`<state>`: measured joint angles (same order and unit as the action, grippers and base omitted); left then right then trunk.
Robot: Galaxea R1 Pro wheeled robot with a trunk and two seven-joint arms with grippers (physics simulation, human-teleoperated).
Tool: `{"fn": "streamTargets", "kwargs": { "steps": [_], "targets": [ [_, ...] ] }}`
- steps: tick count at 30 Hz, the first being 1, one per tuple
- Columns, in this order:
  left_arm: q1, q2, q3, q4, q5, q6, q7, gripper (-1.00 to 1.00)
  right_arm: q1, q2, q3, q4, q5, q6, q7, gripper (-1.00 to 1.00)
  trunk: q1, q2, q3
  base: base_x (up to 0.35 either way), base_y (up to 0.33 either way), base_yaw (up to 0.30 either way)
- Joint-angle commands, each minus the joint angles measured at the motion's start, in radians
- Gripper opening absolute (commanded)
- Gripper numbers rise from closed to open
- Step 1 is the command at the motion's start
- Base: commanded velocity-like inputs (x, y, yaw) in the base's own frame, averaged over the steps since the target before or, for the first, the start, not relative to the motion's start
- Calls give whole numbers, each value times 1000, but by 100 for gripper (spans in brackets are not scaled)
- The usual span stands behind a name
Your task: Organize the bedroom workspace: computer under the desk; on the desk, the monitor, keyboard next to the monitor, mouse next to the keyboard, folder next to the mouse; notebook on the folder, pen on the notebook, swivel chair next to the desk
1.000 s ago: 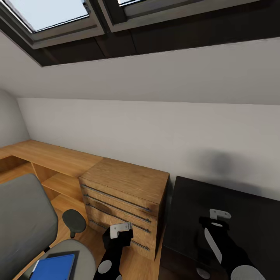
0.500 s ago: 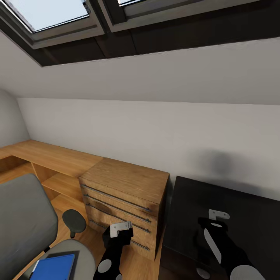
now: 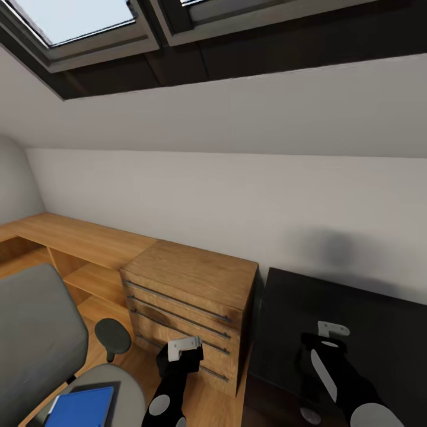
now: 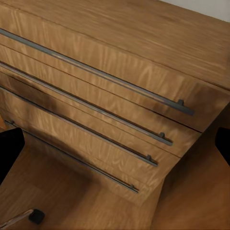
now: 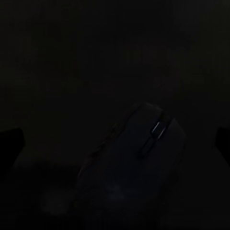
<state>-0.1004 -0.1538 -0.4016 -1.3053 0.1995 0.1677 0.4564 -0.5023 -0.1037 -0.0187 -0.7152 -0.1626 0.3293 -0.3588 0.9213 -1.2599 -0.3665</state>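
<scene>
- Looking from the head view, the left claw (image 3: 184, 349) hangs in front of the wooden dresser (image 3: 190, 296), above the floor, with nothing visibly in it; whether its fingers are apart is hard to judge here. The right claw (image 3: 332, 330) hovers over the glossy black desk (image 3: 379, 320), and I cannot tell its spread from this angle. The blue folder (image 3: 80, 408) lies on the seat of the swivel chair (image 3: 35, 338), at the robot's lower left, with a dark edge, perhaps the notebook, under it.
- In the left wrist view, dark fingertips sit at both picture edges, well apart, so that claw is released and empty, facing the dresser drawers. A caster (image 4: 34, 215) of the chair shows near by. Swinging this arm toward the folder could, I judge, knock the dresser or nudge the chair so it rolls away.
- In the right wrist view, very dark, the mouse (image 5: 139, 158) lies on the desk between the spread, empty fingertips. Closing off-centre on so small and rounded a thing could squeeze it out sideways or push it across the slick top.
</scene>
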Motion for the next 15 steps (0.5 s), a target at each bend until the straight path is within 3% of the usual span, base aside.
{"fn": "streamTargets", "kwargs": {
  "steps": [1, 11, 15],
  "targets": [
    [-1, 0, -2, -2, 6, 4, 7, 100, -4, -1, 2, 6, -9, 4, -5, 100, 4, -8, -4, 0, 0, 0],
    [-1, 0, -2, -2, 6, 4, 7, 100, -8, -1, 1, 16, -12, 6, -6, 100, 42, -78, -36, 0, 0, 0],
    [-1, 0, -2, -2, 6, 4, 7, 100, -9, -1, 0, 16, -12, 8, -6, 100, 42, -78, -36, 0, 0, 0]
  ]
}}
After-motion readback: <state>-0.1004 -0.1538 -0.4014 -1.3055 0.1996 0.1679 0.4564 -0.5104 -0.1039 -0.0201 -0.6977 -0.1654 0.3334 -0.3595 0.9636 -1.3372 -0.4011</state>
